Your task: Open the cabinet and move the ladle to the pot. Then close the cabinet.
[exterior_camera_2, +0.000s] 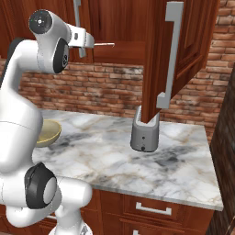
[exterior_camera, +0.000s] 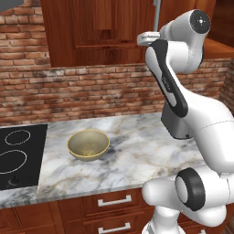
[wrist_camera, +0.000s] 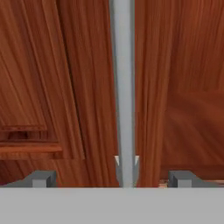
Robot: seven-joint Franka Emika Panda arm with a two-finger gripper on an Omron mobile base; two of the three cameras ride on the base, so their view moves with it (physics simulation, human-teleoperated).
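The cabinet (exterior_camera: 96, 32) is dark reddish-brown wood, hung on the brick wall above the counter. My gripper (wrist_camera: 113, 179) is raised in front of it and open, one fingertip on each side of a long vertical silver bar handle (wrist_camera: 122, 87). In the base views the hand (exterior_camera_2: 87, 39) sits level with that handle (exterior_camera: 156, 13). The pot (exterior_camera: 88, 145), a shallow brass-coloured round vessel, rests on the marble counter (exterior_camera: 132, 155) far below the gripper. The ladle is hidden.
A black cooktop (exterior_camera: 18, 155) lies left of the pot. A dark grey appliance (exterior_camera_2: 144, 133) stands on the counter at the right. Above it a cabinet door panel (exterior_camera_2: 188, 50) with its own bar handle (exterior_camera_2: 172, 55) juts out toward the camera. Drawers (exterior_camera: 114, 201) run under the counter.
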